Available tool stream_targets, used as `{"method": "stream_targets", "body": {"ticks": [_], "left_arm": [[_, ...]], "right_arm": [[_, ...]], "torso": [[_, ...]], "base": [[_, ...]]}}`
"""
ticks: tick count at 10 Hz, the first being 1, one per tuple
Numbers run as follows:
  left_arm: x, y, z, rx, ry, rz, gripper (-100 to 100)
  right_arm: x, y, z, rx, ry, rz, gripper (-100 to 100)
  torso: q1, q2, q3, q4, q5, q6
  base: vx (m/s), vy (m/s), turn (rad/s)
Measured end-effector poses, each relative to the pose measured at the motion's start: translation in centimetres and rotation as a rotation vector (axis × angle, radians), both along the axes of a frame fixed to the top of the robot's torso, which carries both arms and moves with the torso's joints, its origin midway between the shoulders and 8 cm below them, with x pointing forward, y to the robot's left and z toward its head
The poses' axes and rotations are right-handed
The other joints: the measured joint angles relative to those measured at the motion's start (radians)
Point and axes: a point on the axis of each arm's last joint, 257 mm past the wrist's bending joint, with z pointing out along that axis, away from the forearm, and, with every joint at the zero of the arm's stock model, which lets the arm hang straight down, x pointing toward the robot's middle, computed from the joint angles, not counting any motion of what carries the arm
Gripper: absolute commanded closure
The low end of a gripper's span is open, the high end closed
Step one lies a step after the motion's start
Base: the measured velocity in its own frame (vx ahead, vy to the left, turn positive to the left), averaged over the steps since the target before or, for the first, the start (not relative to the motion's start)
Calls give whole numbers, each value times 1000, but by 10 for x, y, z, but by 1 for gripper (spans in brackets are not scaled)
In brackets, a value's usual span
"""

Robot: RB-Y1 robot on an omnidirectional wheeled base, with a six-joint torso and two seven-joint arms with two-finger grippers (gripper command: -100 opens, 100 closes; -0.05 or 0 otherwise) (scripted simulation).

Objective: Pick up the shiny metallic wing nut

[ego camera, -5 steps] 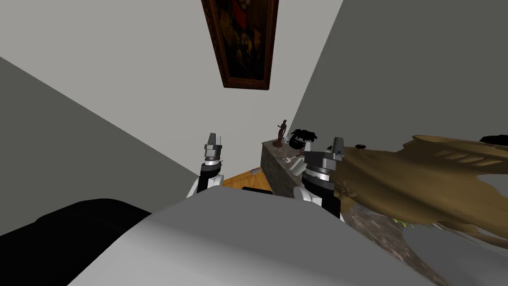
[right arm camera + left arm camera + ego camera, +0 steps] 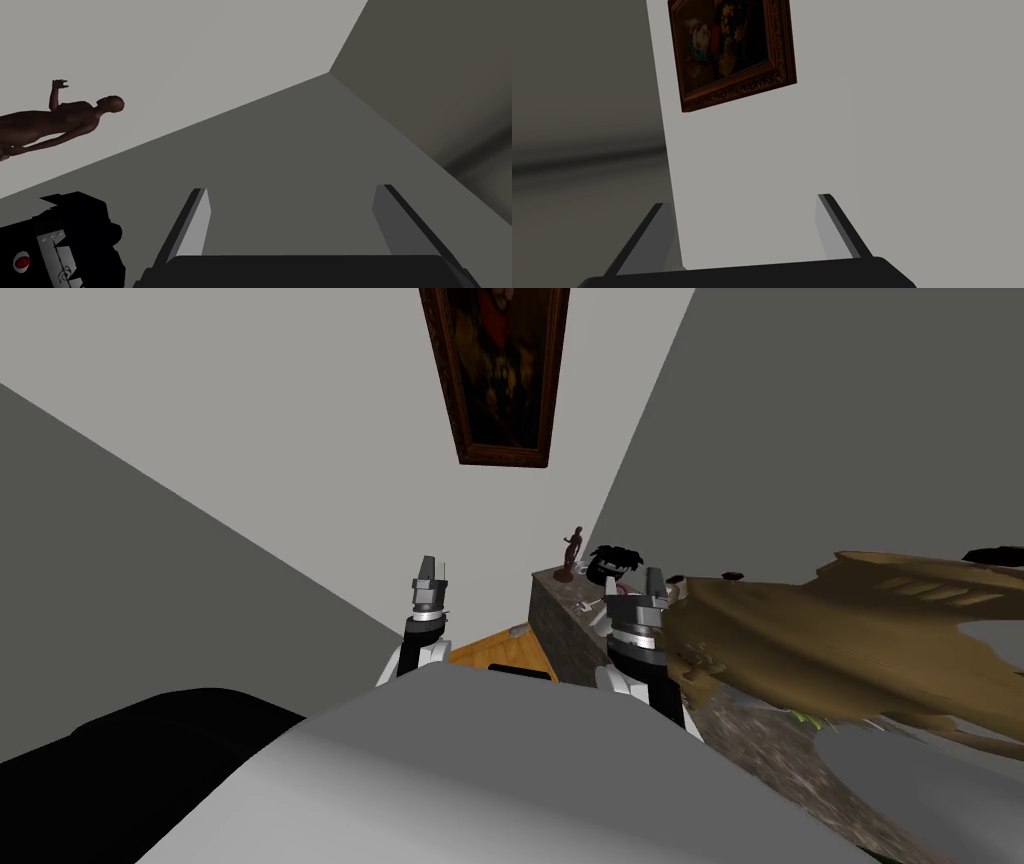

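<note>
A small silvery piece (image 2: 583, 607), which looks like the wing nut, lies on the stone-patterned counter top (image 2: 556, 600) beside a second pale bit. My right gripper (image 2: 655, 582) hovers just right of it, above the counter. In the right wrist view the right gripper (image 2: 292, 220) is open with nothing between its fingers, which point at the grey wall. My left gripper (image 2: 430, 570) is raised over the floor, left of the counter. In the left wrist view the left gripper (image 2: 744, 230) is open and empty.
A dark brown figurine (image 2: 572, 553) (image 2: 65, 120) and a black object with a red dot (image 2: 610, 560) (image 2: 60, 250) stand at the counter's far end. A large brown leaf-like shape (image 2: 850, 628) spreads over the counter on the right. Wooden floor (image 2: 495, 650) shows below.
My right gripper has moved a little left and toward the counter's far end, closer to the silvery piece. The head view has shifted slightly. The left arm has stayed put.
</note>
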Motion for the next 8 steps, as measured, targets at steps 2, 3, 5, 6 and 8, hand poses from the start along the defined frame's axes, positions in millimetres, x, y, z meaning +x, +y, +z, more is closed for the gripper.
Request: {"method": "stream_targets", "body": {"ticks": [2,3,5,6,8], "left_arm": [[0,0,0,0,0,0,0],[0,0,0,0,0,0,0],[0,0,0,0,0,0,0],[0,0,0,0,0,0,0],[0,0,0,0,0,0,0]], "right_arm": [[8,4,-15,-41,44,26,-100],[14,5,-22,-63,70,38,-100],[24,8,-46,-112,133,59,-100],[31,12,-60,-138,166,69,-100],[36,11,-76,-183,212,80,-100]], "torso": [[-1,-1,0,0,0,0],[-1,1,0,0,0,0],[2,1,1,0,0,0],[2,0,0,0,0,0],[-3,-2,-1,0,0,0]], "base": [[-67,114,1],[-83,132,7],[-74,153,8],[-36,92,5],[-36,99,24]]}}
